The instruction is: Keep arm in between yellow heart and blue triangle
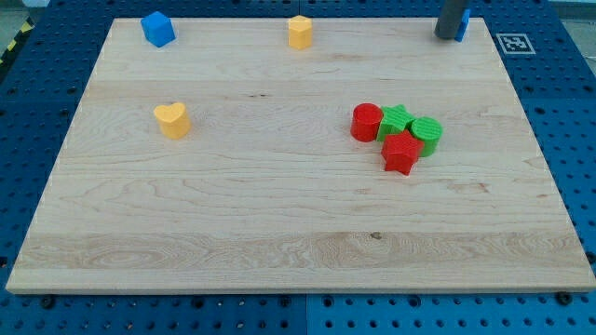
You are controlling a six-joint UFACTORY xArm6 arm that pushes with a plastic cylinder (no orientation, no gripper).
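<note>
The yellow heart (172, 120) lies at the view's left, about mid-height on the wooden board (279, 233). A blue block (463, 26), mostly hidden behind my rod so its shape is unclear, sits at the board's top right edge. My tip (447, 36) rests right against that blue block's left side, far to the right of the yellow heart.
A blue cube (158, 28) sits at the top left and a yellow hexagon-like block (299, 32) at the top middle. A red cylinder (366, 122), green star (396, 121), green cylinder (426, 134) and red star (400, 154) cluster right of centre. A printed marker (514, 43) lies off the board's top right corner.
</note>
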